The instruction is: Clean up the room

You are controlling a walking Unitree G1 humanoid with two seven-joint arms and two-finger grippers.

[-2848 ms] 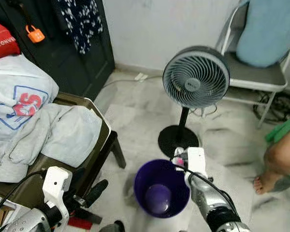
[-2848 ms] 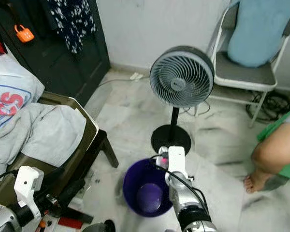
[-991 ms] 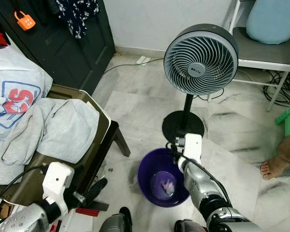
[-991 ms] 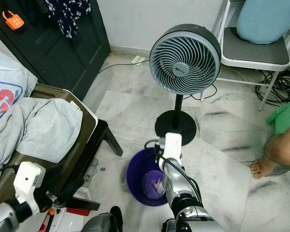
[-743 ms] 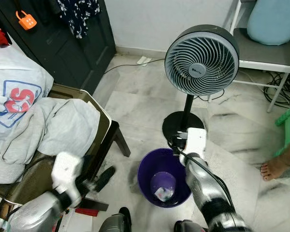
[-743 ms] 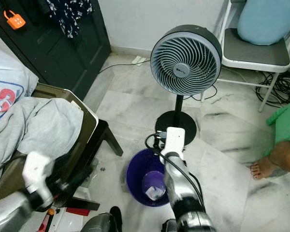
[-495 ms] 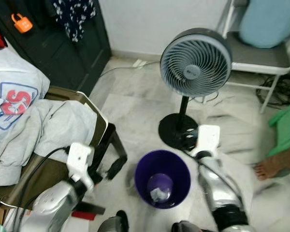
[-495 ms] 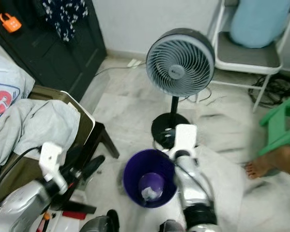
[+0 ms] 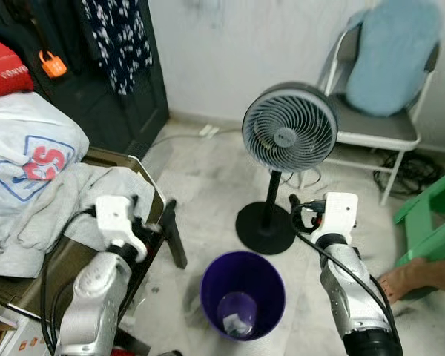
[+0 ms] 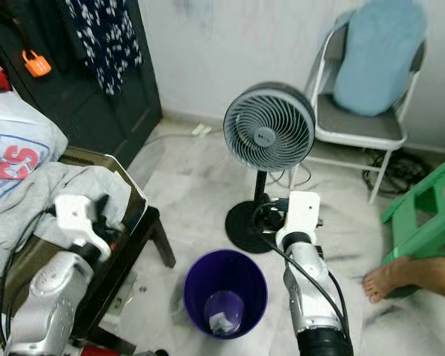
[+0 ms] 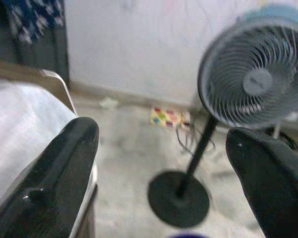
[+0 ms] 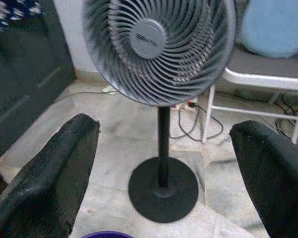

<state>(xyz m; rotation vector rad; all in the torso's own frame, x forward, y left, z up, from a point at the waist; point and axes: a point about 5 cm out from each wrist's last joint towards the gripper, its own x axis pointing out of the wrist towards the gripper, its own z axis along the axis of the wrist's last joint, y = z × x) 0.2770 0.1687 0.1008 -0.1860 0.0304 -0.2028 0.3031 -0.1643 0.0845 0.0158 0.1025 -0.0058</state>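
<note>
At the bottom centre of the frame, a purple bin [image 9: 242, 295] stands on the marble floor, crumpled trash [image 9: 233, 324] inside. Flanking it, the left gripper [image 11: 159, 163] and right gripper [image 12: 164, 168] gape wide, empty. Behind stands a grey pedestal fan [image 9: 289, 130], then a metal chair [image 9: 382, 130] upper right.

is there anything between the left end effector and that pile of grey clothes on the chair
Nothing visible stands in the way. The left end effector is open and raised beside the chair, and the grey clothes lie heaped on the seat close by it. The purple bin sits lower, on the floor to the side.
</note>
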